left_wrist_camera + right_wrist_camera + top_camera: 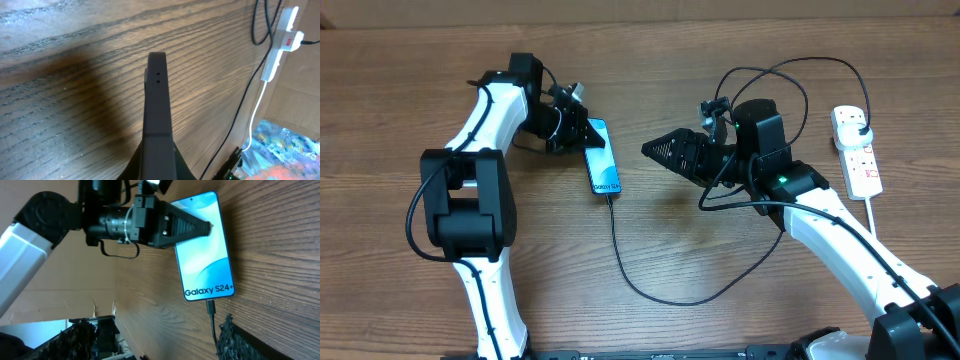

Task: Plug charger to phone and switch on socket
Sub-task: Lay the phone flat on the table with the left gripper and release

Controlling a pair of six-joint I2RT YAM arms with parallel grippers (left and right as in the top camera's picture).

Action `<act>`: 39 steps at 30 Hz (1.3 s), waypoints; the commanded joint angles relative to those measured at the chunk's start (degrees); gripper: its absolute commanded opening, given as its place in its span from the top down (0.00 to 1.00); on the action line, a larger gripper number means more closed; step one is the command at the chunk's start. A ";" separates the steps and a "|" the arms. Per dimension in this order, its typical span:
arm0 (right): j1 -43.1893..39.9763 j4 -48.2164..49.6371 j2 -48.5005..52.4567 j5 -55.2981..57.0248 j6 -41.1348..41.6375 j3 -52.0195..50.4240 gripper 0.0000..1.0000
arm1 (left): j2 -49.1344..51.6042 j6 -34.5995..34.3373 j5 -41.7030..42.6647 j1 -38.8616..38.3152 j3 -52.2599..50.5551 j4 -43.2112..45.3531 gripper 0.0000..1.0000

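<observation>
Two of the task's three parts appear done; one is left.

1. Left pincer (586,133), upper left of centre in the overhead view. Its fingers are drawn together into one narrow wedge. In the right wrist view the wedge tip lies over the upper part of the lit screen; whether it presses on the glass or grips the phone cannot be told.

2. Phone (603,158), just right of that pincer. It is over the surface (400,70), screen up and glowing light blue, with dark lettering near its lower end.

3. Charger (650,293). The connector tip (211,306) meets the lower edge of the phone and appears seated. From there the thin black cable runs down, curves right along the lower centre of the frame, and climbs toward the right arm.

4. Right pincer (650,150), centre of the overhead view, pointing left. It is apart from the phone, with fingers open and nothing between them.

5. Socket (858,155), upper right, well apart from both pincers. A white plug (861,130) sits in its upper outlet. The white cord (255,110) leaves its lower end.

Status: the phone end and the plug end both look connected. The remaining step is the red switches (288,42); their position, on or off, is too small to read. The right arm is the nearer to the socket.
</observation>
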 commanded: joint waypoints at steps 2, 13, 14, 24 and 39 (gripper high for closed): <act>-0.17 -0.07 -0.39 0.35 -0.74 0.63 0.19 | 2.86 -0.42 1.20 -0.02 0.37 0.09 0.96; -0.17 -1.05 -0.39 0.74 -0.92 0.63 0.19 | 4.87 -1.07 1.16 -0.02 0.37 1.20 0.96; -0.17 -1.03 -0.39 0.74 -0.92 0.63 0.19 | 4.87 -1.07 1.14 -0.02 0.37 1.36 0.95; -0.17 -1.05 -0.39 0.74 -0.92 0.63 0.19 | 4.87 -1.07 -0.59 -0.02 0.37 1.53 0.76; -0.17 -1.11 -0.39 0.72 -0.92 0.63 0.19 | 4.87 -3.06 -6.47 0.00 0.37 0.70 0.62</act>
